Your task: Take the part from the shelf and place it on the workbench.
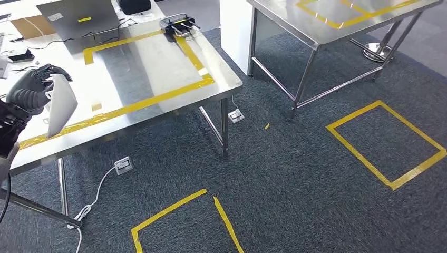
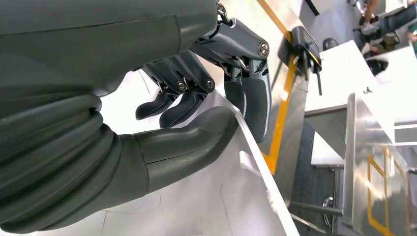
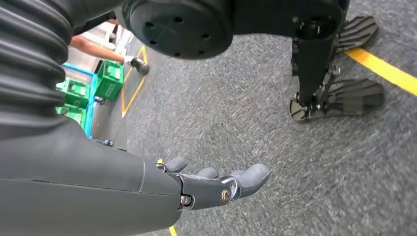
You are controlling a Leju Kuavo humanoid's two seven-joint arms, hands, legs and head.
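Head view: at the left edge, a flat white plastic part (image 1: 60, 105) is gripped by the left hand (image 1: 29, 89) above the steel workbench (image 1: 158, 68). Nothing is held by the spread-fingered right hand (image 3: 216, 184).

The robot's left hand (image 1: 32, 87) is raised at the left edge of the head view, its dark fingers (image 2: 246, 96) curled over the top edge of a flat white part (image 1: 61, 105) and its thick grey thumb (image 2: 196, 135) pressed against the part's face, so the part is gripped between them and held on edge. The right hand (image 3: 216, 184) hangs low beside the body above the floor, holding nothing, with its fingers stretched out and slightly apart.
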